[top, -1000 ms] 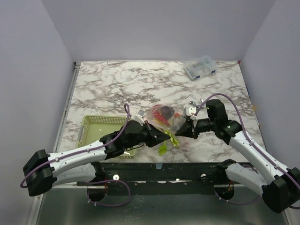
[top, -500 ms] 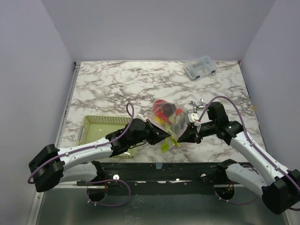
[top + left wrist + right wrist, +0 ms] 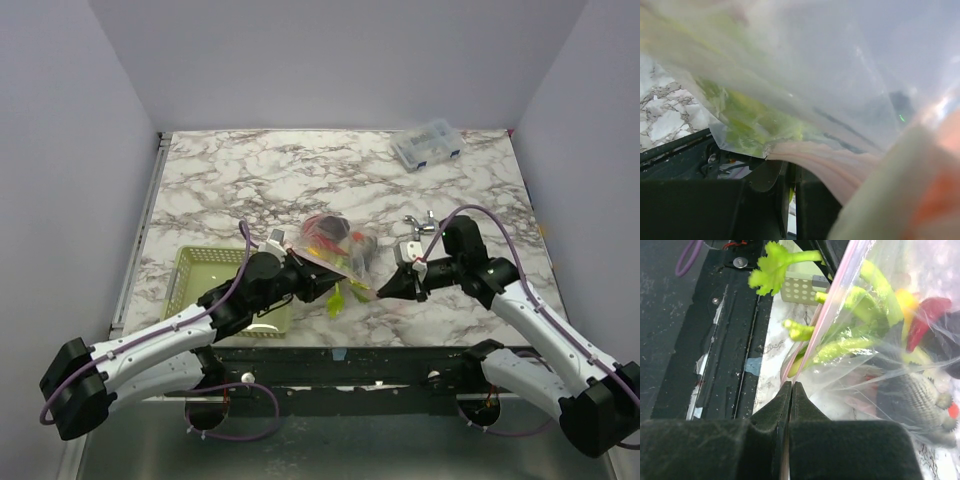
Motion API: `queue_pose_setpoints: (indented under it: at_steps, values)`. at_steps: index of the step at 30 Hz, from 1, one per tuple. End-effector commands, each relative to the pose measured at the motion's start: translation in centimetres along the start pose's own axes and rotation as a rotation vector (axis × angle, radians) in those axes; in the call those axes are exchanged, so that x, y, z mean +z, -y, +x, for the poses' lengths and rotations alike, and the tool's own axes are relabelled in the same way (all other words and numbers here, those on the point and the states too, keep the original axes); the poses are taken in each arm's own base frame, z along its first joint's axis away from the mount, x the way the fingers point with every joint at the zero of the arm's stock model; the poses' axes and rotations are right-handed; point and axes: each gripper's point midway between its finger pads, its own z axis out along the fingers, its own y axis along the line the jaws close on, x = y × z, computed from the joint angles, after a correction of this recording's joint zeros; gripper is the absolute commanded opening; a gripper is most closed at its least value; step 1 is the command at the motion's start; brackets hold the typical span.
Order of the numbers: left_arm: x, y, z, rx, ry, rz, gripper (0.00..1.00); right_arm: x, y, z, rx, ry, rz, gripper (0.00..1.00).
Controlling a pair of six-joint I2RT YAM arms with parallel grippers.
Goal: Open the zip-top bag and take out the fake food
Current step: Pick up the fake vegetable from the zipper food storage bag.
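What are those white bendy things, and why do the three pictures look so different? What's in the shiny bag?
They are two robot arms with pinching claws. One picture looks down from above; the other two come from little cameras on the wrists, very close up. The left gripper and the right gripper each pinch an edge of the zip-top bag. Inside is the fake food; a green stalk sticks out. The marble table also holds a green basket and a clear box.

zip-top bag [image 3: 335, 245] further left, perhaps tauter too
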Motion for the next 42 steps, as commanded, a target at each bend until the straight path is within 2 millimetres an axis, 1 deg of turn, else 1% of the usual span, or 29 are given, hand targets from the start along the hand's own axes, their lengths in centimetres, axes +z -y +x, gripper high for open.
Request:
queue_pose_setpoints:
  at_steps: [1,5,7,8,12,13,15,16,18,19,21,23,26,28,29,30,33,34,35,38,40,41,42]
  values:
    - [-0.4,3.2,-2.4,-0.028,0.100,0.101,0.00,-0.2,-3.0,1.1,0.115,-0.014,-0.092,0.00]
    - [1.4,2.4,-1.9,-0.026,0.069,0.078,0.00,-0.1,-3.4,0.7,0.118,0.009,-0.132,0.00]
    - [2.2,2.7,-1.9,-0.026,0.067,0.084,0.00,0.0,-3.6,0.9,0.122,0.001,-0.148,0.00]
    - [2.4,3.0,-1.4,-0.027,0.038,0.089,0.00,0.0,-3.7,1.1,0.119,-0.009,-0.157,0.00]
    - [3.2,5.0,-1.6,-0.034,0.044,0.133,0.00,0.2,-3.6,2.5,0.091,-0.109,-0.137,0.00]
    - [3.4,5.5,-1.7,-0.033,0.042,0.143,0.00,0.1,-3.2,2.6,0.089,-0.122,-0.110,0.00]
    - [3.4,6.4,-1.5,-0.035,0.027,0.169,0.00,-0.1,-1.7,2.0,0.091,-0.133,-0.027,0.00]
    - [3.4,6.8,-1.5,-0.037,0.021,0.181,0.00,-0.3,-0.9,1.5,0.090,-0.134,0.021,0.00]
    - [2.9,7.0,-1.3,-0.036,0.006,0.196,0.00,-1.0,1.5,1.4,0.101,-0.169,0.154,0.00]
    - [2.6,7.1,-1.2,-0.035,-0.001,0.200,0.00,-1.3,2.7,1.4,0.100,-0.180,0.216,0.00]
    - [1.8,6.7,-1.0,-0.031,-0.011,0.199,0.00,-1.9,4.4,2.2,0.108,-0.217,0.309,0.00]
    - [0.9,6.2,-0.8,-0.020,-0.020,0.190,0.00,-1.9,5.0,2.8,0.127,-0.232,0.334,0.00]
    - [-0.1,5.4,-0.3,0.007,-0.050,0.180,0.00,-1.1,4.6,2.9,0.165,-0.212,0.283,0.00]
    - [-0.3,4.7,0.3,0.035,-0.082,0.166,0.00,-0.8,4.8,2.8,0.179,-0.209,0.269,0.00]
    - [-0.2,4.2,0.8,0.050,-0.103,0.151,0.00,-0.7,4.8,2.3,0.176,-0.200,0.258,0.00]
    - [-0.1,3.6,1.0,0.054,-0.117,0.136,0.00,-0.5,4.4,1.8,0.172,-0.185,0.218,0.00]
    - [0.3,1.9,1.0,0.057,-0.116,0.108,0.00,0.1,1.4,-0.6,0.135,-0.102,0.025,0.00]
    - [0.5,1.6,0.9,0.057,-0.112,0.104,0.00,0.2,0.7,-0.9,0.116,-0.092,-0.026,0.00]
    - [0.7,1.5,0.8,0.061,-0.105,0.105,0.00,0.2,0.0,-0.8,0.107,-0.095,-0.070,0.00]
    - [1.3,2.2,0.3,0.091,-0.080,0.113,0.00,-0.1,-0.8,-0.1,0.097,-0.137,-0.129,0.00]
    - [1.8,2.7,0.2,0.106,-0.075,0.116,0.00,-0.1,-1.0,0.2,0.110,-0.154,-0.151,0.02]
    - [2.1,2.9,0.3,0.110,-0.078,0.119,0.00,-0.1,-1.0,0.3,0.116,-0.158,-0.154,0.07]
    - [2.4,3.4,0.4,0.116,-0.081,0.128,0.00,-0.1,-1.0,0.2,0.116,-0.158,-0.155,0.15]
